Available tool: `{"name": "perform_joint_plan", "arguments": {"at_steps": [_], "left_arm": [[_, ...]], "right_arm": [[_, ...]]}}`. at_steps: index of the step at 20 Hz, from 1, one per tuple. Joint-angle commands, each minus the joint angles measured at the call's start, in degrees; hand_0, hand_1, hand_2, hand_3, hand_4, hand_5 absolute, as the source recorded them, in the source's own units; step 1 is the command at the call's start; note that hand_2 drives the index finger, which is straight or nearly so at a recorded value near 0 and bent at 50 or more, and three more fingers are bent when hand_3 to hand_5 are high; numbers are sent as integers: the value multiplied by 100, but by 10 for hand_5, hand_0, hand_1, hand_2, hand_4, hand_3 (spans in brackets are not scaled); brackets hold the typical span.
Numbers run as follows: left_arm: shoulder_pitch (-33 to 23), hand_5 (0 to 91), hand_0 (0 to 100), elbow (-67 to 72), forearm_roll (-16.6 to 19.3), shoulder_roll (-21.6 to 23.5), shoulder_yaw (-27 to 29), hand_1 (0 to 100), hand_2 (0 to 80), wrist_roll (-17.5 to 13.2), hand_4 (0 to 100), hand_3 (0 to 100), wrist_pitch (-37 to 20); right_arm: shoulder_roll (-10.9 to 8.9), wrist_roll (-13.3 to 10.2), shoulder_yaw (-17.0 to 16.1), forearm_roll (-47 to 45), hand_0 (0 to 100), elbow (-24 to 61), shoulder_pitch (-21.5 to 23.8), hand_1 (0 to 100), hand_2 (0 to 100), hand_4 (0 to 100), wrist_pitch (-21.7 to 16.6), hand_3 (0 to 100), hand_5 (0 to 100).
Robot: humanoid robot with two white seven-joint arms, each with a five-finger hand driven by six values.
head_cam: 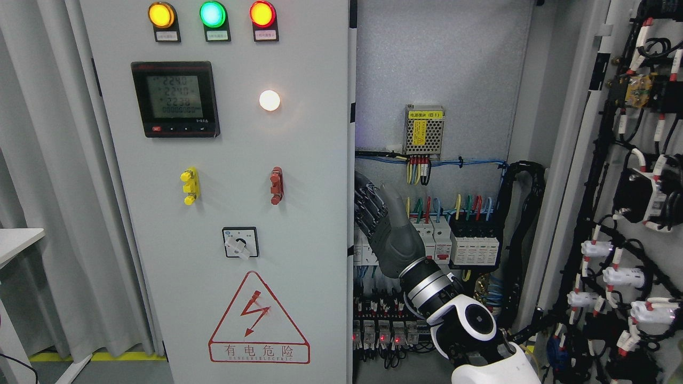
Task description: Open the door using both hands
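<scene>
Grey curtain (48, 160) hangs at the left, with a white table (16, 240) corner poking in and a yellow floor stripe (96, 356) below. Electrical cabinet fills the frame. Left door (224, 186) is closed or nearly so, grey, flat to the camera. It carries three lit lamps (212, 15) up top (amber, green, red), a digital meter (175, 98), a white lit lamp (269, 100), a yellow handle (189, 186), a red handle (276, 185), a rotary switch (240, 242) and a red shock warning triangle (259, 320). Right door (629, 186) is swung open at the far right, its inner face showing black wiring and white components. Cabinet interior (443, 80) is exposed between them: power supply (425, 129), breakers (469, 245), coloured wires. Right hand (376, 216), dark grey, arm entering from the lower right, sits at the inner edge of the left door, fingers open and pointing up beside that edge.
</scene>
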State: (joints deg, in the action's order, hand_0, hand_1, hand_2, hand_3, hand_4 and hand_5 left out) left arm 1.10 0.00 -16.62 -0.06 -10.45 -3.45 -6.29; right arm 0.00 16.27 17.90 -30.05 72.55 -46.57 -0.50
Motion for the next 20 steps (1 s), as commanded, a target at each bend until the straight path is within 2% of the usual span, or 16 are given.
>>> {"name": "perform_joint_plan", "arguments": {"at_steps": [1,6,15,17,20], "left_arm": [[92,0,296,-132,1,6,-1,0,28,3,37,27,-31],[92,0,296,-123,1,6,-1,0,28,3,37,28,-31],[84,0,295,-123,1,6,-1,0,28,3,37,28,-31],[84,0,295,-115,1,6,-1,0,28,3,37,28,-39],[84,0,295,-115,1,6,-1,0,28,3,38,28,-39]], "right_arm": [[0,78,-32,-89,218,-206,-98,0,0,0,6,0,0],[0,262,-103,-89,218,-206,-159,0,0,0,6,0,0],[0,315,-120,-107,218,-197,-159,0,0,0,6,0,0],[0,560,-129,-369,218,-197,-159,0,0,0,24,0,0],[0,588,-138,-564,218,-197,-168,0,0,0,182,0,0]]}}
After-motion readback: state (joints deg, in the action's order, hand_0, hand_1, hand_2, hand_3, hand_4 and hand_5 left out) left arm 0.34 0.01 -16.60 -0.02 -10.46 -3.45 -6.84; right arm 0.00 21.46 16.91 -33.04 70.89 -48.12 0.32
